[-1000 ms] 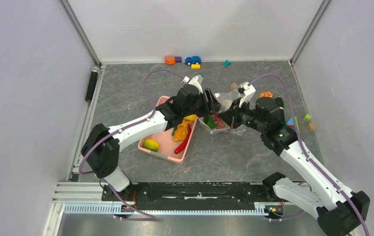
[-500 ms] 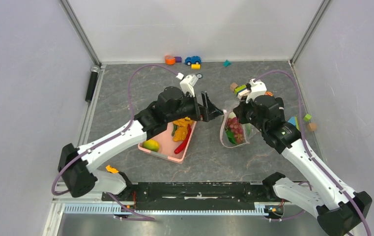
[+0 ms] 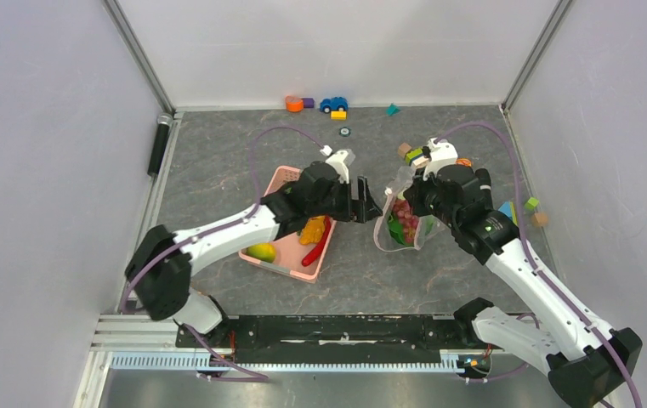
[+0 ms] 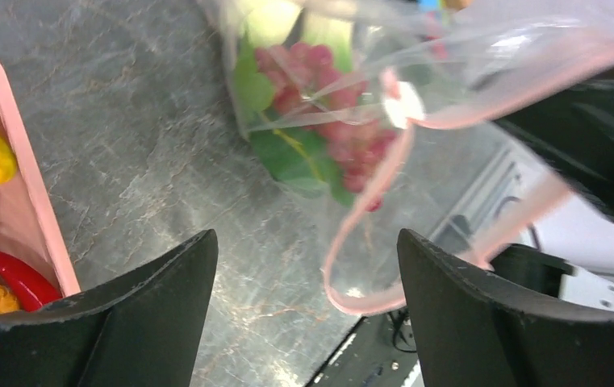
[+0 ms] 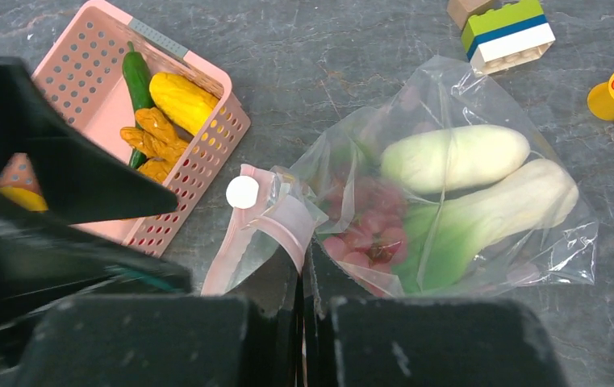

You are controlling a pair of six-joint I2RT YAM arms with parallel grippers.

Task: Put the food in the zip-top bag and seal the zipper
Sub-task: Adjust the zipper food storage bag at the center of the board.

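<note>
Pink zipper (image 5: 281, 219) seemingly pinched by R gripper (image 5: 303, 270) (bag (image 5: 449, 89) part-filled); L gripper (image 4: 305, 242) wide.

Left gripper (image 4: 303, 262) wide, right gripper (image 5: 303, 278) pinched

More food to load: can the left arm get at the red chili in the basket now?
Probably yes. The left gripper is open beside the pink basket, and the red chili lies uncovered.

Left wrist view: the zip-top bag (image 4: 344, 97) is blurred and runs off the top edge; the pink basket (image 4: 33, 189) is cut by the left edge. Right wrist view: the left tool (image 5: 181, 242), a dark blur, covers the basket's lower left, and the zipper (image 5: 267, 234) vanishes between the right tool (image 5: 305, 266) fingers.
</note>
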